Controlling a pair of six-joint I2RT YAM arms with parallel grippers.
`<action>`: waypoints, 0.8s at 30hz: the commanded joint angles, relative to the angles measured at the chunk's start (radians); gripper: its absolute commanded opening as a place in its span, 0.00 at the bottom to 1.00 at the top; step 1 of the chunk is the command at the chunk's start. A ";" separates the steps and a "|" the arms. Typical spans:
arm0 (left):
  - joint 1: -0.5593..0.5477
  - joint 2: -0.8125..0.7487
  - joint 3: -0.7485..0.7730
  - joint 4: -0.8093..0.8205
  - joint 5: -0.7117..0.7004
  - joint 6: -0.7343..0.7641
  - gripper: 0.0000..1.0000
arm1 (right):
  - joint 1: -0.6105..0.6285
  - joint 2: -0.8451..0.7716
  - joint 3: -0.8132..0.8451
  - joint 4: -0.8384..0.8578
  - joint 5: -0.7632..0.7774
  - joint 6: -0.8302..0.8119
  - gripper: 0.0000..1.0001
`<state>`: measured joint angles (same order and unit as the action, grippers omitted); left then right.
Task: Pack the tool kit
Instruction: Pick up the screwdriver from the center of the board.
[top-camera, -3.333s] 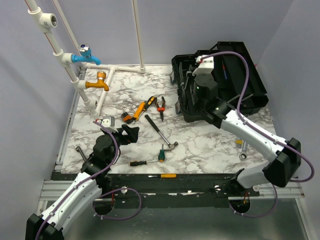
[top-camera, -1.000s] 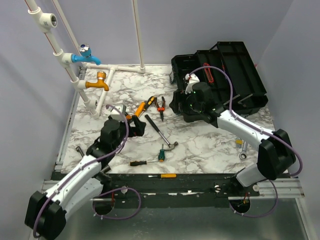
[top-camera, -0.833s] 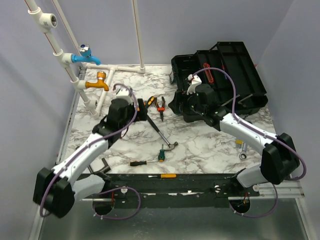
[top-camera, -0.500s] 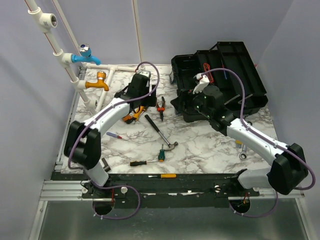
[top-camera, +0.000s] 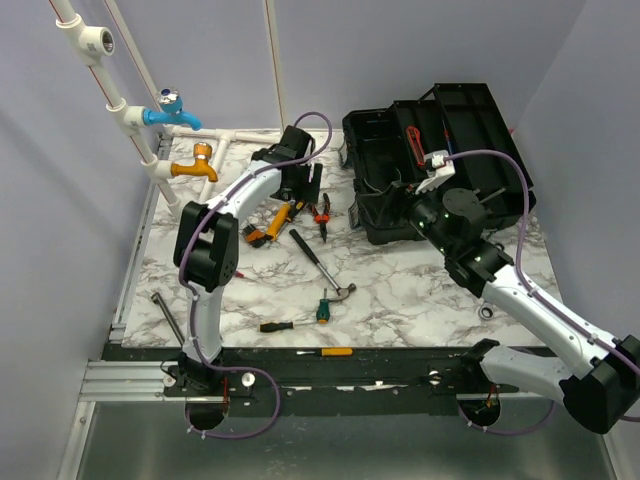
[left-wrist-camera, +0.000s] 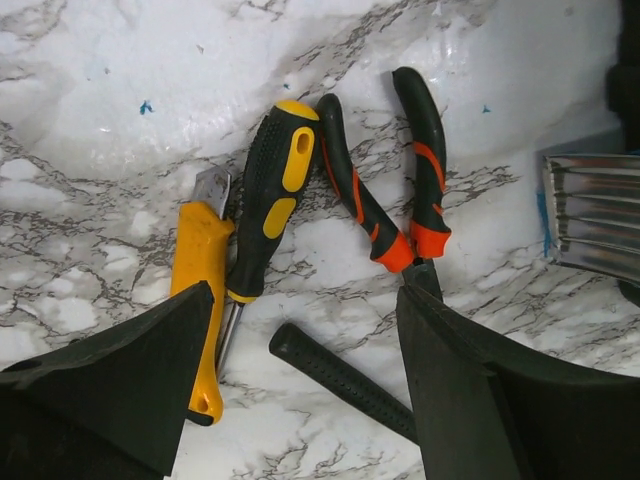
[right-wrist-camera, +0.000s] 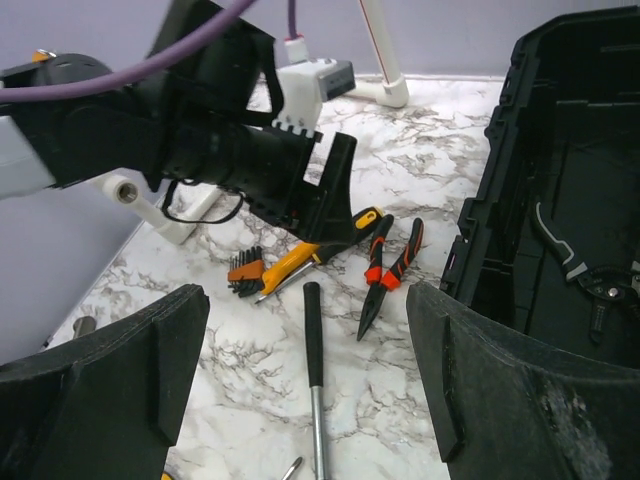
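Our left arm has swung out from the near left of the bench and now reaches to the cluster of hand tools by the middle of the far edge. The left tool (left-wrist-camera: 303, 300) hangs just above them. Its jaws have begun to narrow but are well apart and grip nothing. Between them, down on the bench (left-wrist-camera: 120, 60), lie the screwdriver (left-wrist-camera: 270, 200) and the pliers (left-wrist-camera: 362, 205), side by side and touching near their handle ends. A yellow knife (left-wrist-camera: 200, 270) lies just left of the screwdriver, and the hammer (left-wrist-camera: 340, 375) handle crosses below.

We judge this to be the approach for the next pick, most likely the screwdriver or the pliers. They lie so close that the jaws may catch both or nudge one aside.

Our right arm has meanwhile drawn back from the toolbox (top-camera: 480, 130). The box sits open at the far right corner of the bench, lid thrown back. The right tool (right-wrist-camera: 308, 295) now looks across the bench with its jaws spread wide and nothing in them.

Packing is far from done, in our view. The hammer, this cluster, some small screwdrivers (top-camera: 323, 305) near the near edge and a wrench (top-camera: 486, 300) by the right edge are all outside the box.
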<state>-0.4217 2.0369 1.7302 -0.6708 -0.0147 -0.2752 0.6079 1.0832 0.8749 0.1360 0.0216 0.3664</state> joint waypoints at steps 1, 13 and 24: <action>0.013 0.115 0.138 -0.164 0.077 0.014 0.74 | 0.006 -0.058 -0.034 0.035 0.033 0.008 0.88; 0.052 0.409 0.525 -0.453 0.154 0.003 0.61 | 0.005 -0.066 -0.051 0.039 0.025 0.008 0.88; 0.060 0.397 0.471 -0.491 0.084 -0.045 0.28 | 0.006 -0.070 -0.062 0.050 0.030 0.004 0.88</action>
<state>-0.3557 2.4599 2.2555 -1.1313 0.1017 -0.2993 0.6079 1.0245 0.8219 0.1558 0.0330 0.3664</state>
